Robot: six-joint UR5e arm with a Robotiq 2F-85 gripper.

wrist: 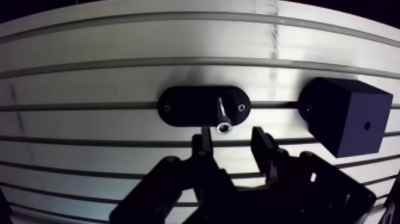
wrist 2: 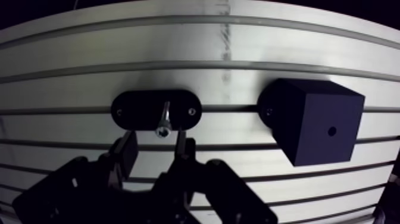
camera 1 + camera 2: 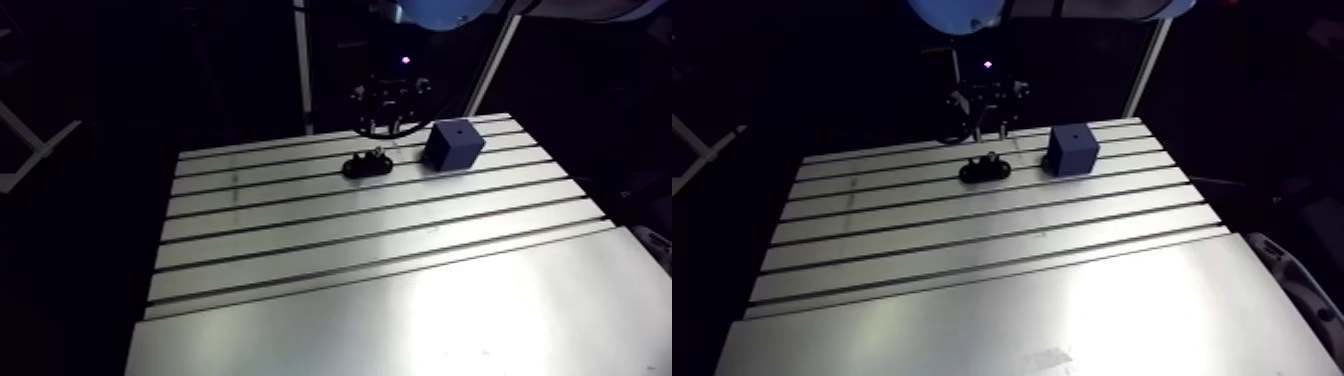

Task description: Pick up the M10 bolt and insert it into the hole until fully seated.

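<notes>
Pre-grasp step, apparently: gripper (image 1: 231,137), 2 fingers spread and empty, over M10 bolt (image 1: 221,114) in black oval holder (image 3: 355,167), upper centre of arm view. Next: lower, straddle head, clamp.

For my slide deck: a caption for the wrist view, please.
Open hand hovers near the bolt in its black holder; dark cube with hole beside it.

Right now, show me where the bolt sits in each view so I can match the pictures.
Arm view: the bolt stands in the black oval holder near the table's far edge.
Wrist view: the bolt rises from the holder's middle, just ahead of the open hand.
Shared landmark: the dark cube with a hole, beside the holder in both views.
</notes>
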